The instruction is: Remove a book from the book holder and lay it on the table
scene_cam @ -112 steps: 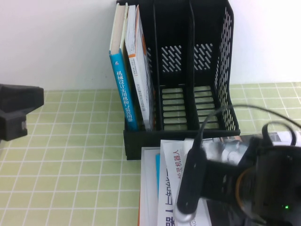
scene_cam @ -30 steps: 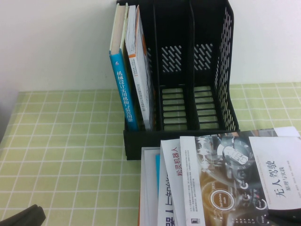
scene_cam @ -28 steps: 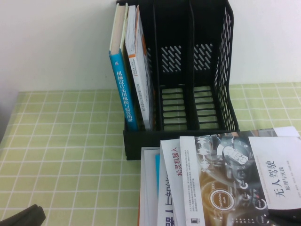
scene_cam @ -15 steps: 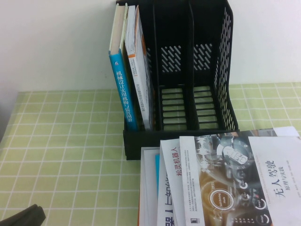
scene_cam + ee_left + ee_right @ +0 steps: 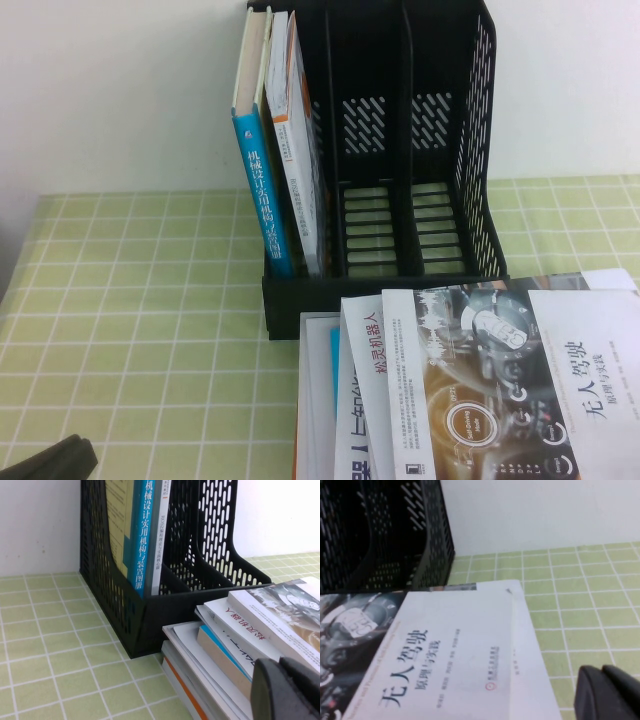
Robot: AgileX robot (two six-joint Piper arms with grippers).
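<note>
The book (image 5: pixel 500 380), with dark grey tech artwork and a white title panel, lies flat on top of a stack of books in front of the black book holder (image 5: pixel 480 150). In the right wrist view the book (image 5: pixel 420 650) fills the near side. My right gripper (image 5: pixel 601 672) is shut and empty, off the book's edge over the green grid table (image 5: pixel 570 595). My left gripper (image 5: pixel 279 664) is also shut and empty, well above the table left of the stack, and shows as a dark shape at the high view's lower left corner (image 5: pixel 50 465).
A blue-spined book (image 5: pixel 262 190) and a white-and-orange book (image 5: pixel 298 170) stand in the holder's left compartment. The other two compartments hold nothing. The stack (image 5: pixel 210 655) holds several books. A white wall stands behind the holder. Bare cloth (image 5: pixel 130 300) lies to the left.
Since the oldest frame the right arm has pulled back off the stack and out of the high view, and the left arm has dropped to the lower left corner. Over the last second only the right arm moves.
</note>
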